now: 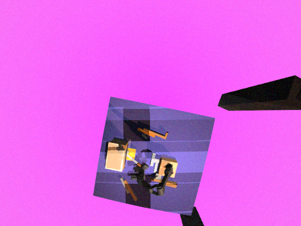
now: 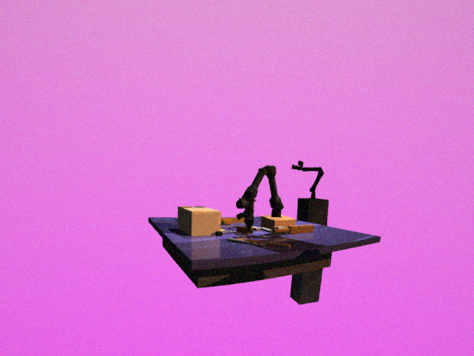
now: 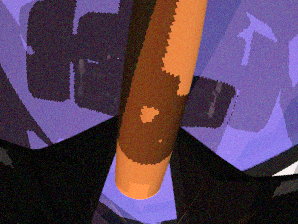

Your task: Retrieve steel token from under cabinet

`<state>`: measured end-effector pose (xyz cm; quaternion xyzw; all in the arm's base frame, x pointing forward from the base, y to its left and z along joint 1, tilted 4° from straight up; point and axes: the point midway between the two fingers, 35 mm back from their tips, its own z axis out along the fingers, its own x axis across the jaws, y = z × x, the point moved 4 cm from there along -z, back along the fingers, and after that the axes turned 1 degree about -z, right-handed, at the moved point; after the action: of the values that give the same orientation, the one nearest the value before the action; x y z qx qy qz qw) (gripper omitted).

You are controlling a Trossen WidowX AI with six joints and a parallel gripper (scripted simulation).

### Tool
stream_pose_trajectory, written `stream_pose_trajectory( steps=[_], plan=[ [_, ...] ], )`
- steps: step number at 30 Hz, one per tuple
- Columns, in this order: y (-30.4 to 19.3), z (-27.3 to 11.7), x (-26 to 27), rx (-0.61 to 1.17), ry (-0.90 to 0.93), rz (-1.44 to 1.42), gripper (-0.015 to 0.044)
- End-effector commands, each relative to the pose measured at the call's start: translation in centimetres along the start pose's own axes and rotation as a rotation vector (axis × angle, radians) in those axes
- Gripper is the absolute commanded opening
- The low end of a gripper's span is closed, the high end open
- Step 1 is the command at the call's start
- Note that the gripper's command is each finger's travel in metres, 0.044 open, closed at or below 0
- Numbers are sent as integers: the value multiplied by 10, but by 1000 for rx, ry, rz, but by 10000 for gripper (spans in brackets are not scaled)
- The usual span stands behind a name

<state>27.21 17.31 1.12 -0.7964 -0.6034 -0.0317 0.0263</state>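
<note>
The tan cabinet (image 1: 115, 157) (image 2: 205, 222) stands on the table (image 1: 177, 132) (image 2: 223, 253). The yellow marked area (image 1: 132, 153) lies in front of it. My gripper (image 1: 139, 166) (image 2: 249, 228) (image 3: 146, 127) is shut on the orange handle (image 3: 146, 137) of a stick-like tool, low over the table. The tool's pale shaft (image 1: 133, 159) slants from my fingers over the marked area towards the cabinet's front in the top view. Its far end is too small to make out. The steel token cannot be made out in any view.
An orange hooked piece (image 1: 159, 134) lies on one side. An orange and pale stick (image 1: 131, 191) lies on the other. Pale angular pieces (image 1: 155, 163) lie by the tan block (image 1: 164, 164) under the arm's base, and an orange bar (image 1: 172, 184) lies beside it.
</note>
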Motion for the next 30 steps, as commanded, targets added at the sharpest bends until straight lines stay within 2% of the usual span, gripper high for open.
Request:
stream_pose_trajectory(
  steps=[1, 30],
  plan=[
    [-9, 1, 0, 1, -6, 0, 0],
    [-57, 1, 6, 5, -5, 0, 0]
  ],
)
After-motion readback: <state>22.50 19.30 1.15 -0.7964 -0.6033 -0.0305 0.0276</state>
